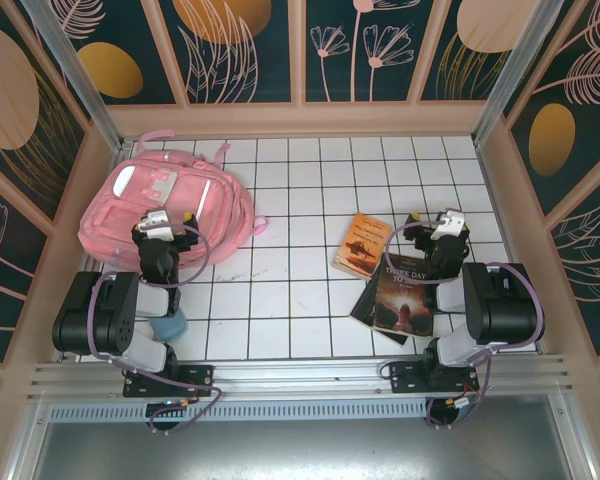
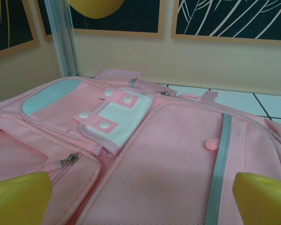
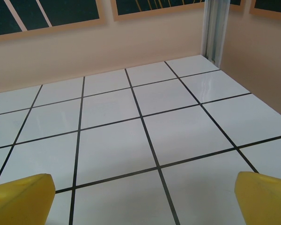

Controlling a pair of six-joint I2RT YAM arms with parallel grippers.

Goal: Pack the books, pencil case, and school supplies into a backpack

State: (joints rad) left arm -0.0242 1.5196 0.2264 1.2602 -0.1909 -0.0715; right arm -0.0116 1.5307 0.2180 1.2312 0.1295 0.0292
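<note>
Three books are laid on the right of the white tiled table: the orange-brown book just beside the larger dark book, whose right edge is covered by the right arm, and another dark book partly under the larger one. The pink backpack is laid flat at the far left. The left gripper is held spread wide over the backpack's near edge, nothing grasped. The right gripper is likewise held spread wide over bare tiles, nothing grasped.

worktop: white tiles with dark grid lines, walled on three sides.
backpack: pink, lying flat in the far left corner.
smaller book: orange-brown, well right of the backpack.
larger book: dark, farther right of the backpack and nearer.
pale blue thing: on the backpack's near side, partly hidden.
</note>
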